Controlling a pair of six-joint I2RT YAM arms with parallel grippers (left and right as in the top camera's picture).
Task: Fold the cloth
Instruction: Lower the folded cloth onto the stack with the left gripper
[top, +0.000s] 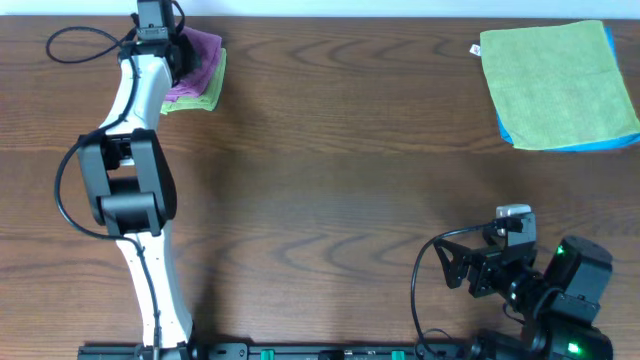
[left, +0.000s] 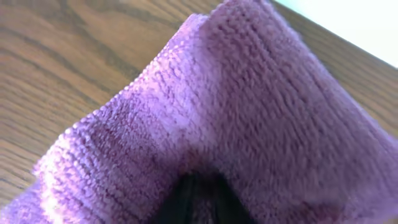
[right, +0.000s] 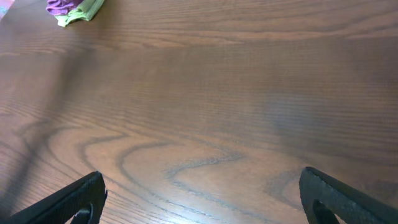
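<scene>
At the far left corner of the brown wood-grain table (top: 330, 150), the crumpled purple terry cloth (top: 203, 50) lies bunched on top of a lime-green cloth (top: 208, 95). The green one shows along the purple cloth's right edge and its near edge. From overhead the small pile's long axis runs roughly from the far table edge back toward the robot, leaning slightly, and the purple cloth takes up the far end.

In the left wrist view the purple pile fills almost the whole picture and rises to a soft ridge that runs up and to the right. The left gripper (left: 196, 199) appears only as a dark wedge in front of the fabric at the bottom edge. Whether its jaws are parted or pinching the cloth cannot be told.

Well apart, at the far right corner, a neatly folded square green microfibre cloth (top: 560, 85) rests on a blue cloth (top: 560, 147) that peeks out along its near edge. A small white tag (top: 476, 49) sits at its far left corner.

Low at the near right, the right gripper (right: 199, 199) hangs over bare wood with its jaws spread wide and nothing between them.
</scene>
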